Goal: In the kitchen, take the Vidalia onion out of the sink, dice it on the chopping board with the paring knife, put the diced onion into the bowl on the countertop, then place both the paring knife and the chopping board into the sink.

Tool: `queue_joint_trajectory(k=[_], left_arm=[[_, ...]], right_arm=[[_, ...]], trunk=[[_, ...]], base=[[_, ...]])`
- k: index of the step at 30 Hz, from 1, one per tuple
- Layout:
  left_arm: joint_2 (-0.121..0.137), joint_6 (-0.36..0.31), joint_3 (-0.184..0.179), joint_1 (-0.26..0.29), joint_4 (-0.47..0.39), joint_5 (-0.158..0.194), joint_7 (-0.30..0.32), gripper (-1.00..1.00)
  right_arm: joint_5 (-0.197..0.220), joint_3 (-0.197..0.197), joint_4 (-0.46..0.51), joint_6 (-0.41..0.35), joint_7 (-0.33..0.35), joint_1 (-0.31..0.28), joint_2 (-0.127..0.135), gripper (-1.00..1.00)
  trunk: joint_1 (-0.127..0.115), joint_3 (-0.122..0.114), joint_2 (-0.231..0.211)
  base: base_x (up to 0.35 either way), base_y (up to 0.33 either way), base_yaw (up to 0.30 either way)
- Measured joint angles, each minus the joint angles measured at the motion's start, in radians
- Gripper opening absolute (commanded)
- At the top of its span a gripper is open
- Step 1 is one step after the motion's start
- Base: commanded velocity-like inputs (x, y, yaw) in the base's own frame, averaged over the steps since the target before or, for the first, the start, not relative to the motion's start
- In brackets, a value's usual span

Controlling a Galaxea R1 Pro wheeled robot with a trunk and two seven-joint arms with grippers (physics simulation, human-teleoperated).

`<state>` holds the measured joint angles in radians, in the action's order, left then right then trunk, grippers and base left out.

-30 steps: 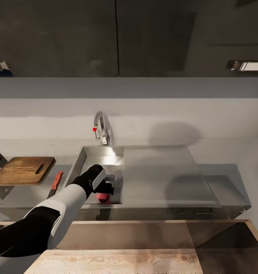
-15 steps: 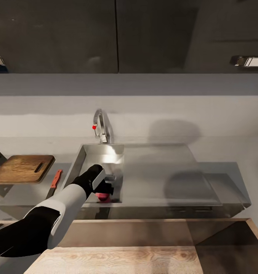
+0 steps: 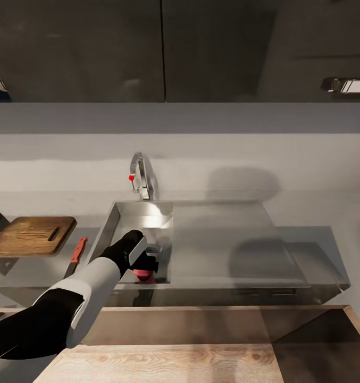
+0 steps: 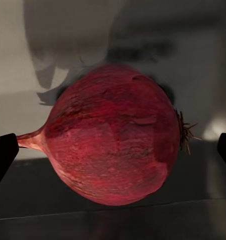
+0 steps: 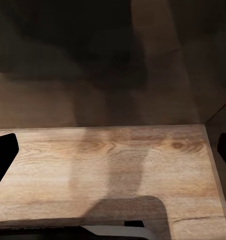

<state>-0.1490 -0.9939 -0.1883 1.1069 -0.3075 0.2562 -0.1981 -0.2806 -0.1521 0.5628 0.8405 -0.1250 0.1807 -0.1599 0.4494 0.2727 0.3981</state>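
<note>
Left tool spread around onion in sink, fingertips apart from it, right tool spread over wooden surface

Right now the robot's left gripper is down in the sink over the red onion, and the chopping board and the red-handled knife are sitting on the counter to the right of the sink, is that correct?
Not quite. The chopping board and the paring knife lie to the left of the sink, not the right, as the head view shows. The rest holds: the left gripper is down in the sink over the onion.
</note>
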Motion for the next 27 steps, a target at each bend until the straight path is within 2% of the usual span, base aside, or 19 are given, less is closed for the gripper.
queue_joint_trajectory(k=[4, 5, 27], left_arm=[[0.001, 0.0, 0.0, 0.0, 0.0, 0.0, 0.0, 1.0], [0.001, 0.0, 0.0, 0.0, 0.0, 0.0, 0.0, -1.0], [0.001, 0.0, 0.0, 0.0, -0.002, 0.0, -0.002, -1.0]], right_arm=[[0.0, 0.0, 0.0, 0.0, 0.0, 0.0, 0.0, 1.0], [0.0, 0.0, 0.0, 0.0, 0.0, 0.0, 0.0, 1.0], [0.0, 0.0, 0.0, 0.001, 0.0, 0.0, 0.0, 1.0]], trunk=[[0.0, 0.0, 0.0], [0.0, 0.0, 0.0], [0.0, -0.007, 0.0]], base=[[0.0, 0.0, 0.0], [0.0, 0.0, 0.0], [0.0, 0.0, 0.0]])
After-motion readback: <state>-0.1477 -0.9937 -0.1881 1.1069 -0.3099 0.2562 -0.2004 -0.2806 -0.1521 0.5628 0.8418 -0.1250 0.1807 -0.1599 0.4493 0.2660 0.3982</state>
